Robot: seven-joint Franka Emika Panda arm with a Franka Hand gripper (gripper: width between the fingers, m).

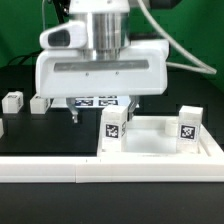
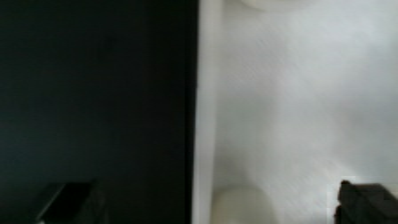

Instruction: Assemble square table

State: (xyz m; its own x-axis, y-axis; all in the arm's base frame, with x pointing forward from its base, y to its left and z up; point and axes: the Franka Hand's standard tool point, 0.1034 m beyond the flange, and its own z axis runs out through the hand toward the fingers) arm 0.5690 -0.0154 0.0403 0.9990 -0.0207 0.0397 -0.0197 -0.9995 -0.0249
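The white square slab (image 1: 160,142) lies on the black table at the exterior view's right, with two white tagged legs standing upright on it, one (image 1: 115,127) nearer the middle and one (image 1: 187,122) further right. Two loose white legs (image 1: 12,101) (image 1: 40,103) lie at the exterior view's left. My gripper (image 1: 101,110) hangs over the slab's left edge, open and empty. In the wrist view the slab (image 2: 294,110) fills one half and black table the other. A rounded socket (image 2: 240,203) sits between my dark fingertips (image 2: 71,205), gripper (image 2: 217,205).
The marker board (image 1: 98,102) lies behind the gripper, partly hidden by it. A long white rail (image 1: 110,172) runs along the front of the table. A green backdrop stands behind.
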